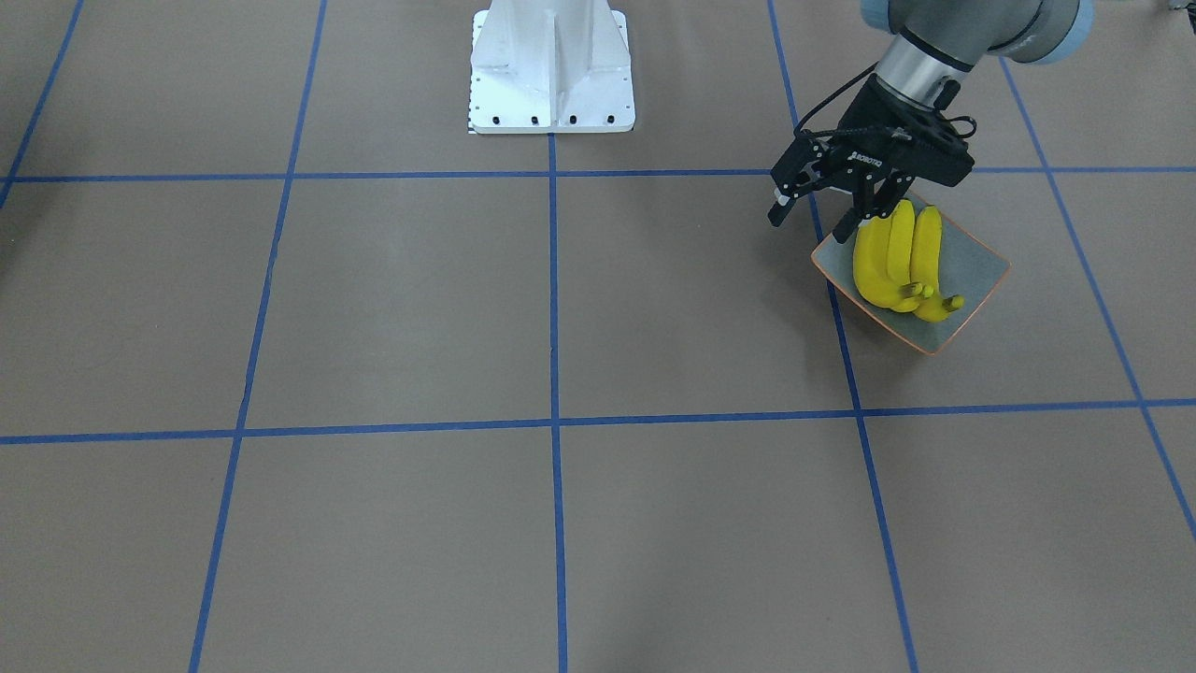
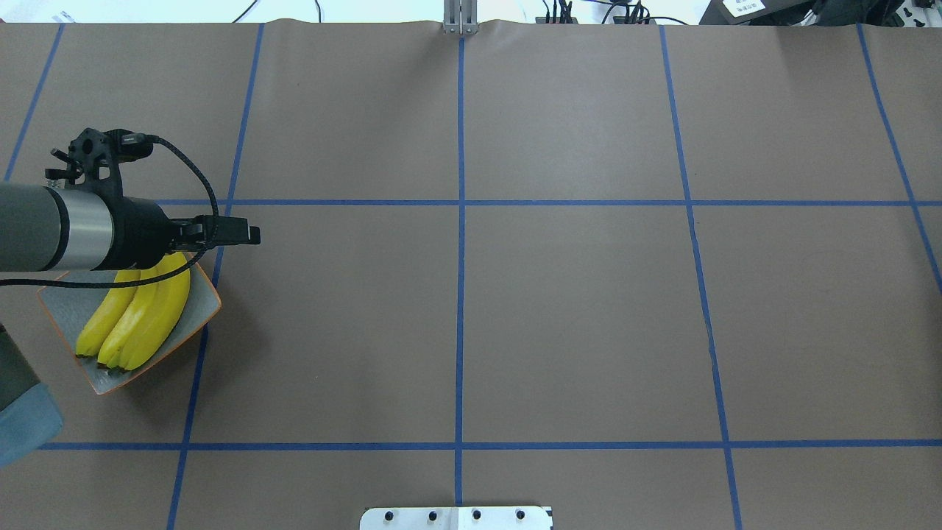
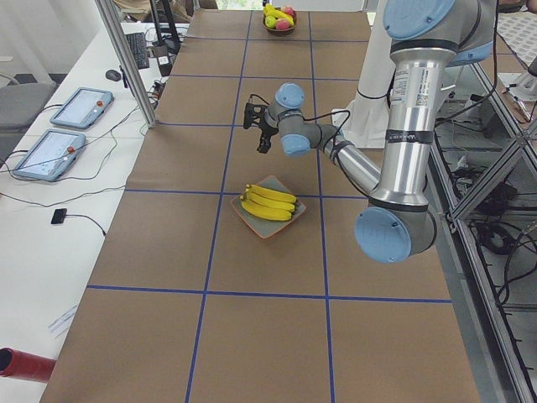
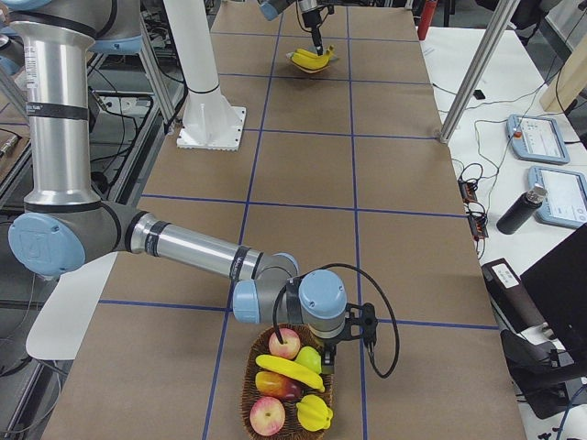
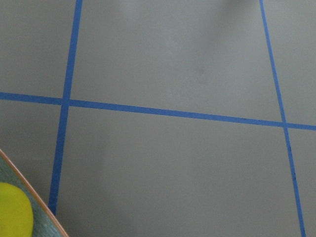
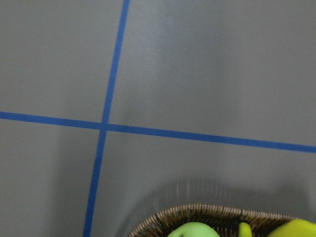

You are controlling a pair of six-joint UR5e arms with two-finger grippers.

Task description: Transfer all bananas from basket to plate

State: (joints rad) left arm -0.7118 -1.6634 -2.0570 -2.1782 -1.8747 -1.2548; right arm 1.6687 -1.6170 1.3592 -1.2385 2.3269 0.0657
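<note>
Your left pincer hangs raised near one edge of the plate, its jaws spread wide and holding nothing. On that plate, which sits on the worktop, three bananas lie side by side. Far along the worktop, your right pincer hovers over the basket; its jaws stand wide open. One banana lies in the basket among apples and other fruit.
</note>
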